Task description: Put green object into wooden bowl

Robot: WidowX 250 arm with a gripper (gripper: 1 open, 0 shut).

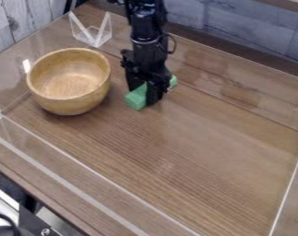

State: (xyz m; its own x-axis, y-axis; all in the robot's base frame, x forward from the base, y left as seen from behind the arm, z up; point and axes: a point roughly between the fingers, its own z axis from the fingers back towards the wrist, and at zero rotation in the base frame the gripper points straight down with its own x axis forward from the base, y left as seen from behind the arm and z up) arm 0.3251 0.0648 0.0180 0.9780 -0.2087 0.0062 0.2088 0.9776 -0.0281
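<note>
One end effector (144, 88) points straight down, fingers straddling the green object (146, 95) on the table (200, 138); whether they clamp it, cannot tell. Block lies flat just right of the wooden bowl (70, 81), outside it.

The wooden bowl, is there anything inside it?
No. The wooden bowl shows only its bare inside. The green block lies on the table beside it, with the gripper over its middle, hiding that part.

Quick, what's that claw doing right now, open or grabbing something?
Gripper: down around the green block on the table; whether it has clamped shut cannot be told.
</note>
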